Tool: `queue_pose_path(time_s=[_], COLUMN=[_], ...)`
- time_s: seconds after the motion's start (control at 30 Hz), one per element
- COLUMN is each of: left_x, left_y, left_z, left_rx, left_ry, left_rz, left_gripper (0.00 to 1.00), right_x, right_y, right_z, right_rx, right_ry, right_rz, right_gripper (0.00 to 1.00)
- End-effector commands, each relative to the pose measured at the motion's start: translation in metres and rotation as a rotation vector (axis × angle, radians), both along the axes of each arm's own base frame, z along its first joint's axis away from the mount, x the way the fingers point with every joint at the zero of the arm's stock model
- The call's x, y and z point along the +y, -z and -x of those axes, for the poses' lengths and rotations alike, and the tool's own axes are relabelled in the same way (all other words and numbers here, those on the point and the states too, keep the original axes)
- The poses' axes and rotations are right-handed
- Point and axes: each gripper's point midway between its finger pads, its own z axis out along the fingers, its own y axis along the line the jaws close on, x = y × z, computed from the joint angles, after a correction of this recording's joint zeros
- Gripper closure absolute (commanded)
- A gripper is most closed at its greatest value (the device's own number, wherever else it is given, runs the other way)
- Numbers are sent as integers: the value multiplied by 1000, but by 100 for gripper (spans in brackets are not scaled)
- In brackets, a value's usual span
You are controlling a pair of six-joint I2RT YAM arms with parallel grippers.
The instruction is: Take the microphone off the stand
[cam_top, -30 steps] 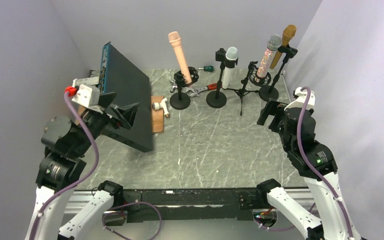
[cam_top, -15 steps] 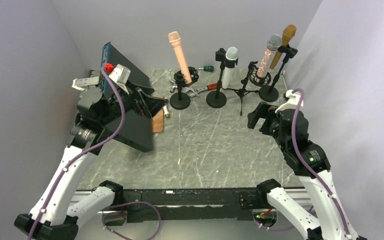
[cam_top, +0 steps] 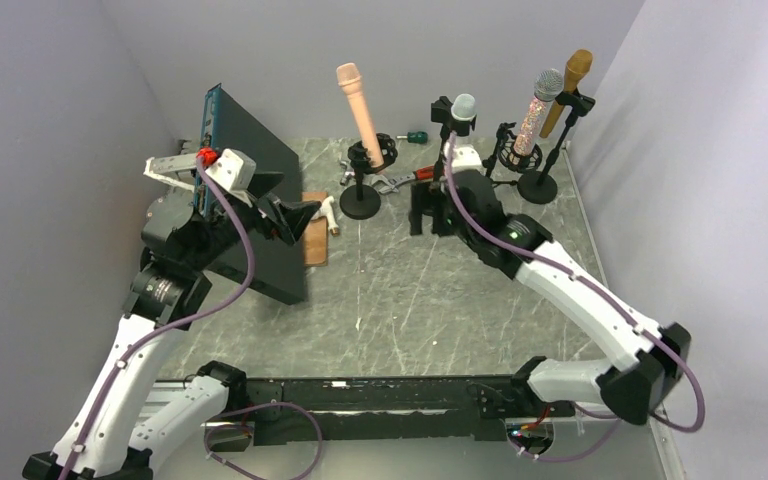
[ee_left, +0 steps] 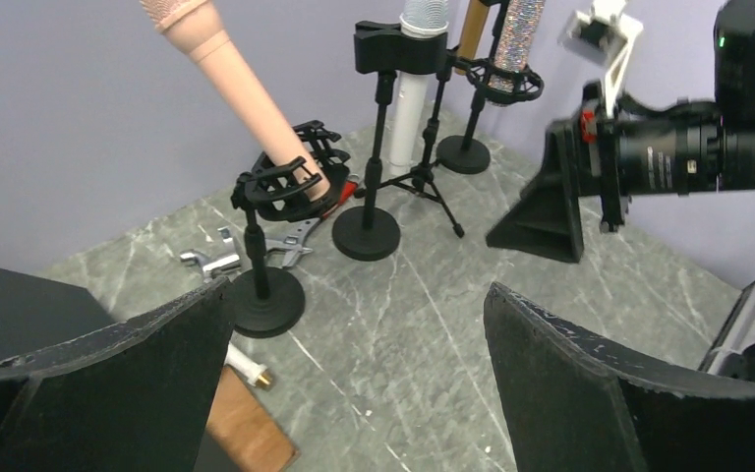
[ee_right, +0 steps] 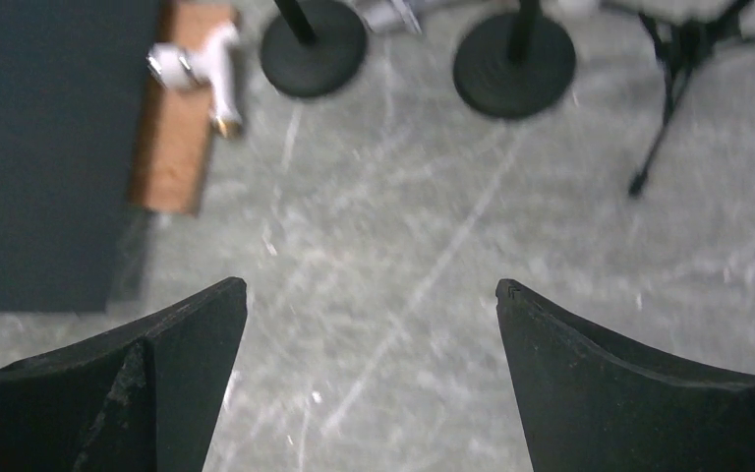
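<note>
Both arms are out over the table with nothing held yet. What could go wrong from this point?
The left gripper and right gripper, both open, are well apart on either side of the pink microphone; they may collide if both move inward. The right wrist sits close by the white microphone, so a swing could topple its stand. The pink microphone leans in its cradle; pulling one-handed might tip the whole thing.

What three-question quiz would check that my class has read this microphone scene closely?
1. True or false: the left gripper and the right gripper are both open and empty.
2. Which microphone stands nearest the left gripper? A gold; B pink; C glittery.
3. Fill in: the white microphone sits in a stand with a ___ base.
Key: 1 true; 2 B, the pink microphone; 3 round.
</note>
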Motion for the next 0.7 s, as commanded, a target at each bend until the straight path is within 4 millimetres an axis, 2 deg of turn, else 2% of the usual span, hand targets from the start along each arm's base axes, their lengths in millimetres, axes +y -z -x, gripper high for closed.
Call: queue_pose_path(time_s=[0.0, 0.13, 0.3, 0.37, 0.4, 0.57, 0.67], left_x=[13, 20, 15, 12, 10, -2, -3], left_y=[-11, -13, -18, -18, -17, -14, -15], left_z=[-3, 2, 13, 16, 17, 23, 26], left_rx=[-90, -131, -159, -163, -163, -163, -169], left_ry=[-71, -104, -71, -58, -47, 3, 9], left_rz=[-46, -41, -42, -37, -37, -38, -38], left_gripper=[1, 1, 1, 1, 1, 1, 1], right_x=[41, 72, 111, 122, 126, 143, 148], right_y=[-82, -110, -134, -137, -147, -147, -134], right_z=[-47, -81, -127, -142, -148, -177, -193], right_rx=[-263, -339, -376, -391, -413, -447, -443], right_ry=[-23, -44, -69, -75, -74, -93, -80], right_rz=[-41, -45, -23, -8, -12, 20, 57], right_gripper=[0, 1, 7, 7, 8, 16, 21])
